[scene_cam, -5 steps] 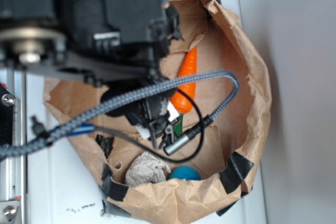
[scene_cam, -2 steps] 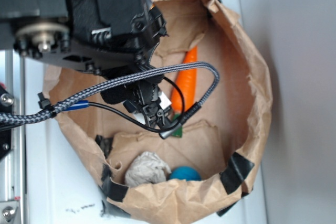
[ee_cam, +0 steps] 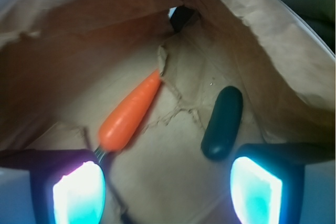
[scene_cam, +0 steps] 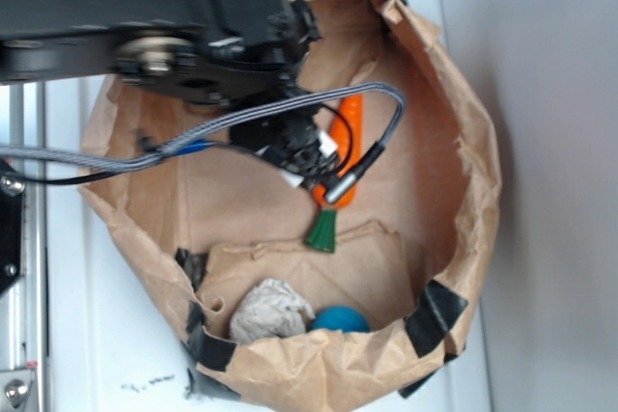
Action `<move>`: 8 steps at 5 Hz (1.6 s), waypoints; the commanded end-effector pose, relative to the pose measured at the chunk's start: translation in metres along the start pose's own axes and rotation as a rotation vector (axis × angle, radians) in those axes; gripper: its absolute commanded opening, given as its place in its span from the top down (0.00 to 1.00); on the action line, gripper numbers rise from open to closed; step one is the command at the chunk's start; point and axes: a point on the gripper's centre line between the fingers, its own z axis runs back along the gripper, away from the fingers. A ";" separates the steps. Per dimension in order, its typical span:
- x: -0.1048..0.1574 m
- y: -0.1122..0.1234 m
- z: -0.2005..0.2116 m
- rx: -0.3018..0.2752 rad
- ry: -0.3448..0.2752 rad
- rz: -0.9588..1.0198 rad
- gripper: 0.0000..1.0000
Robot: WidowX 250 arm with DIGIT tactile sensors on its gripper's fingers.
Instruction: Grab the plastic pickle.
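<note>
Exterior view, from above: one brown paper bag (scene_cam: 463, 142) standing open, patched with black tape along the near rim. Inside, one orange carrot (scene_cam: 350, 123) with a green stem, largely covered by the black arm and its braided cable (scene_cam: 280, 113). One crumpled paper wad (scene_cam: 268, 311) and one blue ball (scene_cam: 340, 319) side by side at the near wall, well apart from the carrot. Gripper (scene_cam: 307, 156) down in the bag over the carrot; spread or pressed together cannot be told here. No sight of the pickle under the arm.

Wrist view: gripper (ee_cam: 168, 184) spread wide, nothing between its two glowing fingers (ee_cam: 79, 192). One carrot (ee_cam: 130, 113) lying on a slant, left of centre. One plastic pickle (ee_cam: 222, 121), dark green, lying on the bag floor near the right wall, its near end just beside the right finger, apart from the carrot.
</note>
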 end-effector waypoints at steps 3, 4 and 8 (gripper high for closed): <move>0.006 0.016 -0.008 0.080 -0.046 0.052 0.00; 0.002 0.026 -0.008 0.107 -0.052 0.044 0.00; 0.010 0.006 -0.058 0.202 -0.127 0.042 0.00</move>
